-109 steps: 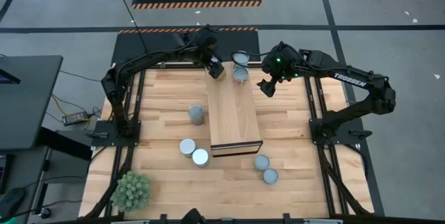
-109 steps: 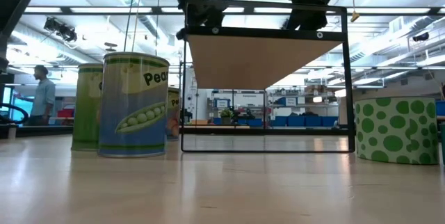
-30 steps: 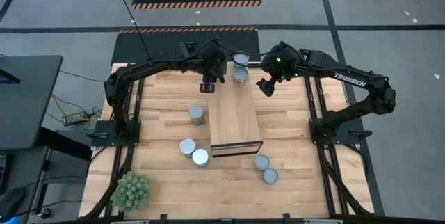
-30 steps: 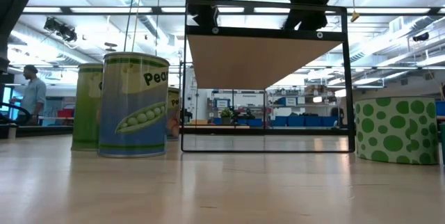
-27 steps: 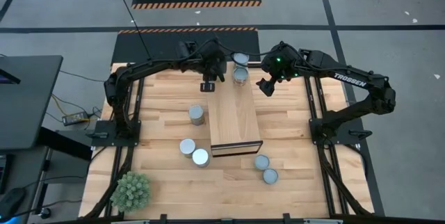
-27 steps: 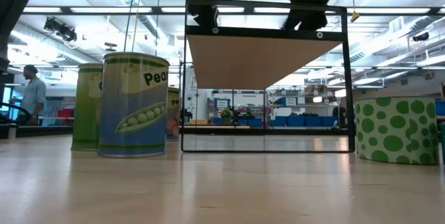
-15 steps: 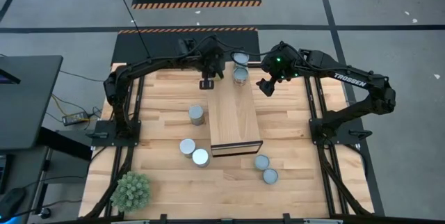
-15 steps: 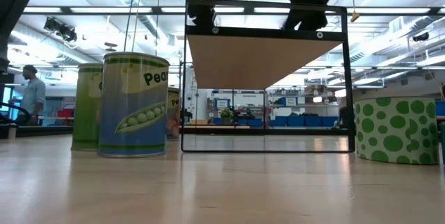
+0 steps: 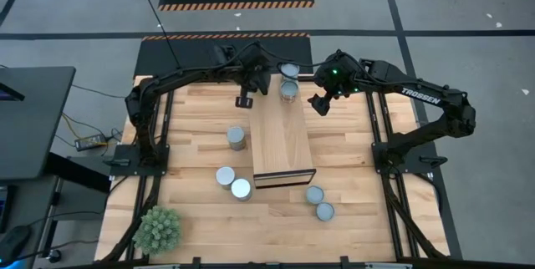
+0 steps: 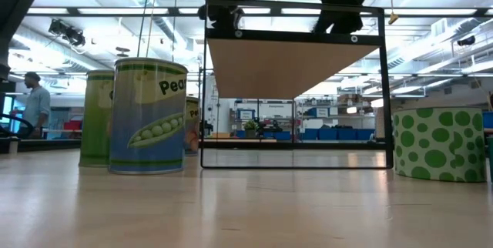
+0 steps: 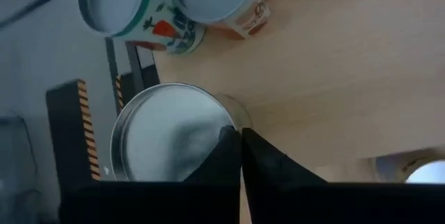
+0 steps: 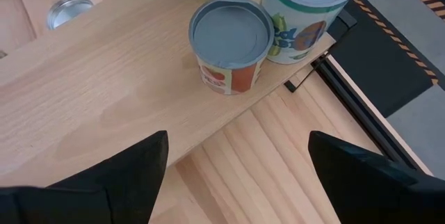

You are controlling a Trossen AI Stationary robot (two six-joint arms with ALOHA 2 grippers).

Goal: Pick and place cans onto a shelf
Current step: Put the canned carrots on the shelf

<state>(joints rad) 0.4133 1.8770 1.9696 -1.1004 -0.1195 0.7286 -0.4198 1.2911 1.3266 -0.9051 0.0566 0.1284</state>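
Shelf point(image 9: 282, 139) sits mid-tabletop point(image 9: 192, 110), long axis front to back, dark open end toward the near edge. Three cans on its far end: one point(image 9: 288, 91) well on top, one point(image 9: 289, 71) right at the far lip, touching or nearly, one at the far-left corner under the left gripper. Right wrist view shows the first two as an orange-label can point(image 12: 231, 44) and a green-label can point(image 12: 306, 8) side by side, packed tight, presumably to leave the rest of the top free.

Left end effector point(image 9: 244, 99) hangs off the shelf's far-left corner, fingers point(image 11: 229, 156) pressed together, nothing between them. In its wrist view a can top point(image 11: 170, 133) lies right below the tips, touching or just above, can't tell. Looks like a finished drop-off or a nudge, not a grab.

Right end effector point(image 9: 319, 104) hovers beside the shelf's far-right edge, fingers point(image 12: 132, 161) wide apart, empty, waiting.

Still on the tabletop: one can point(image 9: 236, 138) left of the shelf, a pair point(image 9: 232, 182) near its front-left corner, a pair point(image 9: 319, 203) front-right. Job under half done, I'd say.
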